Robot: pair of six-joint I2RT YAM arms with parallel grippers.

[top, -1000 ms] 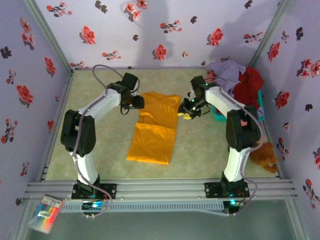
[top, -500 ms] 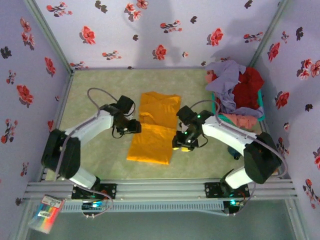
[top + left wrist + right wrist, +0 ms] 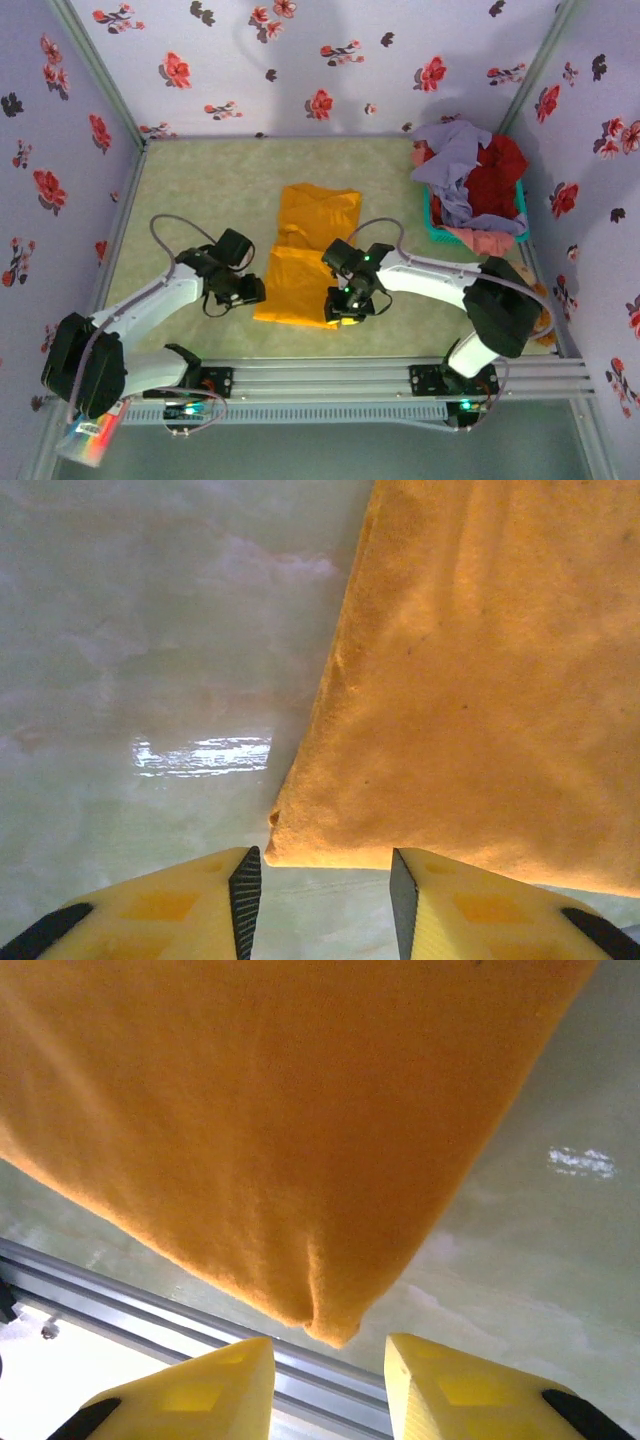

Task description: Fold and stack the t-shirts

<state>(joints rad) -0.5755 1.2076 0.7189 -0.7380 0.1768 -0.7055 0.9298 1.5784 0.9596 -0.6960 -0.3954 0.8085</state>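
The large t-shirt [image 3: 305, 255] lies at the middle of the table [image 3: 200, 190], its length running from near to far. The left gripper [image 3: 256, 292] sits at its near left corner and the right gripper [image 3: 342, 308] at its near right corner, each corner just ahead of the fingertips. At the far right, a basket [image 3: 432, 225] holds a heap of other t-shirts [image 3: 470, 170].

You have open bench [image 3: 200, 190] left of and beyond the orange-yellow t-shirt [image 3: 310, 250] — room to pass there. Far right, the heaped teal basket [image 3: 432, 222] blocks you; the near rail [image 3: 320, 378] and flowered walls [image 3: 300, 60] hem the edges.
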